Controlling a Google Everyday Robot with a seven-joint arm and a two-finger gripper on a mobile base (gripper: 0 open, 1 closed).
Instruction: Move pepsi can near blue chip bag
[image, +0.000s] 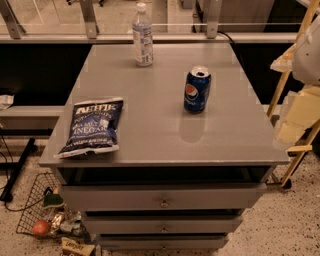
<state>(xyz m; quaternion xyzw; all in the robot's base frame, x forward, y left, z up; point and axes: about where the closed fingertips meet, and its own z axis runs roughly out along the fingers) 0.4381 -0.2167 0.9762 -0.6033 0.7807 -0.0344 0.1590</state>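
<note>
The pepsi can stands upright on the grey table top, right of the middle; it is blue with a silver top and a round logo. The blue chip bag lies flat near the table's front left corner, its white lettering facing up. The can and the bag are well apart, with bare table between them. My gripper shows as pale blurred shapes at the right edge of the view, beyond the table's right side and to the right of the can. It holds nothing that I can see.
A clear plastic water bottle stands at the back of the table. The table has drawers below. A wire basket with snacks sits on the floor at the lower left. A wooden frame stands to the right.
</note>
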